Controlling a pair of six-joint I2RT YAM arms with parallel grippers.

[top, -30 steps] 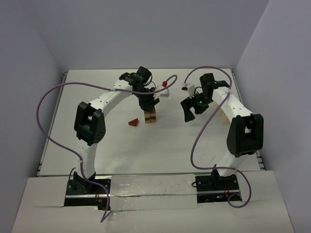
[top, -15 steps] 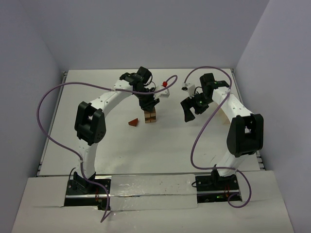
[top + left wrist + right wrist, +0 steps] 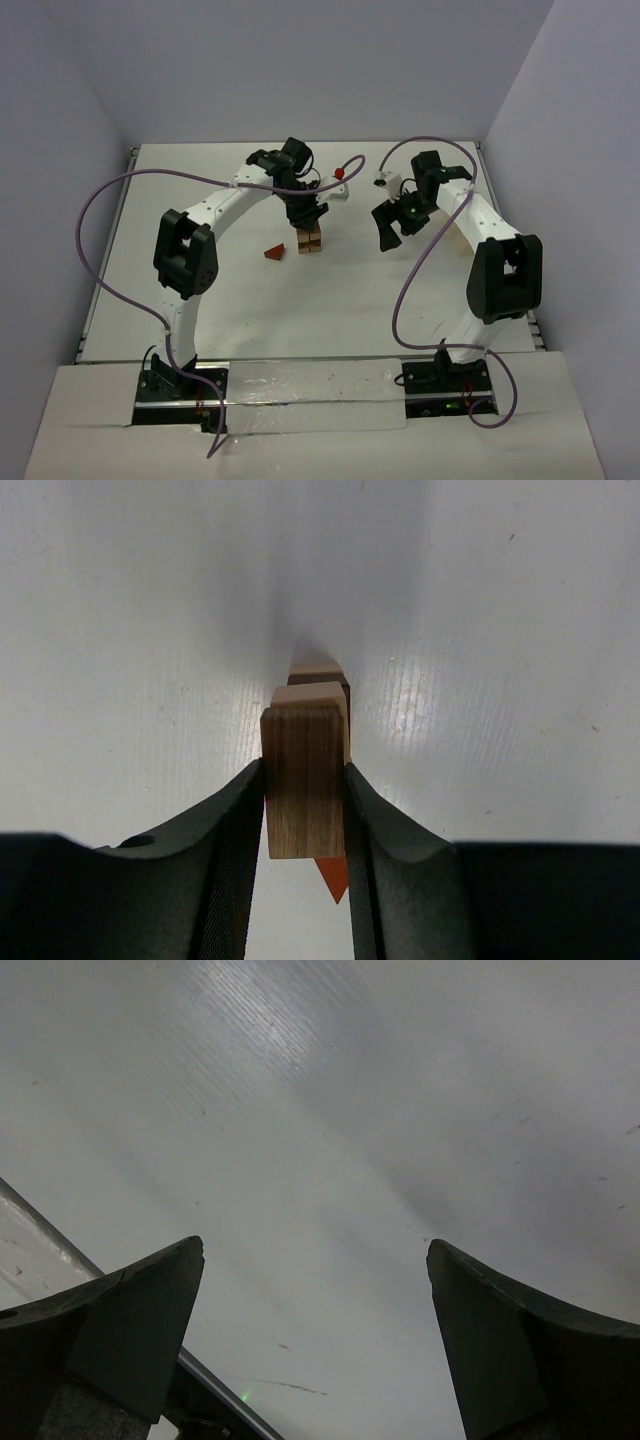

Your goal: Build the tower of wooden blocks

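**Progress:** partly built. The wood block tower (image 3: 310,240) stands directly beneath the left gripper (image 3: 305,215). That gripper's jaws are narrow and clamped on the top block (image 3: 305,780), which appears to be seated on the paler blocks under it. Release is judged outstanding. The triangular roof piece (image 3: 274,253) lies on the table (image 3: 340,300) just left of that gripper, apart from the stack, and is yet to be placed.

**Materials:** the top block is tan and straight-grained with rounded corners. The roof piece is reddish-brown.

**Right gripper** (image 3: 315,1260): spread wide, nothing between its jaws, smooth white tabletop below.
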